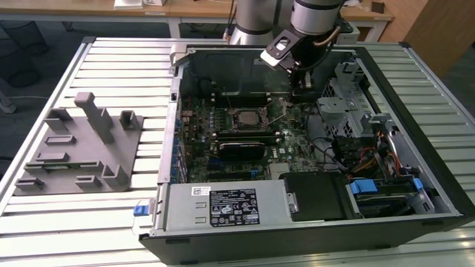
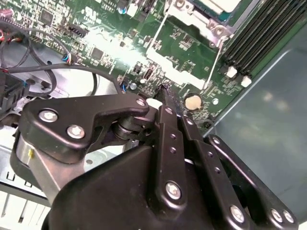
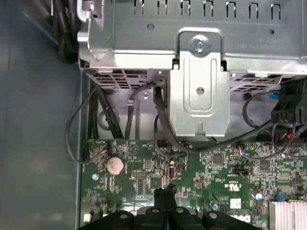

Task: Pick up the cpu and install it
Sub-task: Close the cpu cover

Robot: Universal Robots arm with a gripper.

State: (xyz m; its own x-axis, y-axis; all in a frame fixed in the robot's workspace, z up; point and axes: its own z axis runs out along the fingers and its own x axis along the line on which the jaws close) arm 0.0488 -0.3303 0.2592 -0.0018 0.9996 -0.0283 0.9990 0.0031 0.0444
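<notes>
A pale silvery square that looks like the cpu lies inside the metal-framed socket on the green motherboard, cut off by the picture's edge in the second wrist view. My gripper hangs inside the open computer case, toward the exterior view's right of the socket and just above the board. In both wrist views its black fingers are pressed together with nothing between them, close to a round coin battery. The thin socket lever stands up between the socket and my gripper.
A grey slotted holder block stands on the slatted table at the exterior view's left. A metal drive cage with dark cables is just beyond the fingertips. Memory slots run beside the socket. The power supply sits at the case front.
</notes>
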